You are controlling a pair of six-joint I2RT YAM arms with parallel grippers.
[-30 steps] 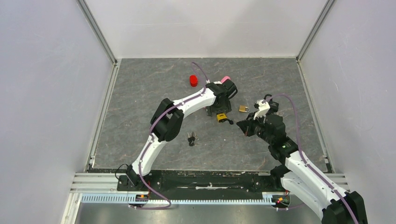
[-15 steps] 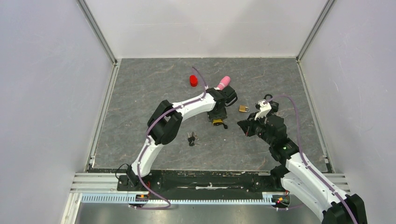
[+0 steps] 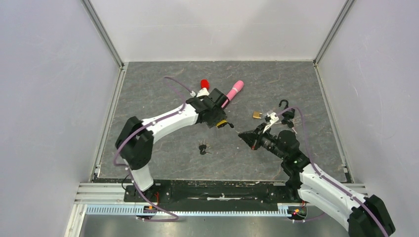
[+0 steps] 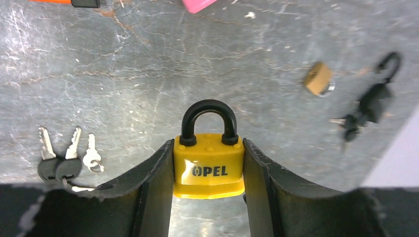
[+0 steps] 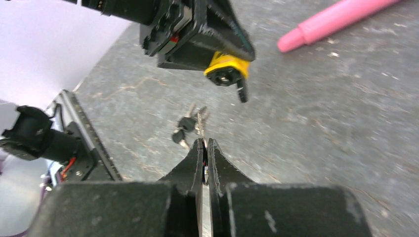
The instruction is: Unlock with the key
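The right pincer (image 5: pixel 204 143) is pressed together on a thin silver key (image 5: pixel 204 157). Just ahead of its tips a bunch of keys (image 5: pixel 188 124) lies on the bench (image 5: pixel 321 123). Beyond, the left pincer (image 4: pixel 208 144) clamps the yellow OPEL padlock (image 4: pixel 208 171), keyhole facing the right pincer.

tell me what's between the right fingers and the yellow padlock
Nothing: the top view shows bare table between the right fingers and the yellow padlock; the key bunch lies off to one side.
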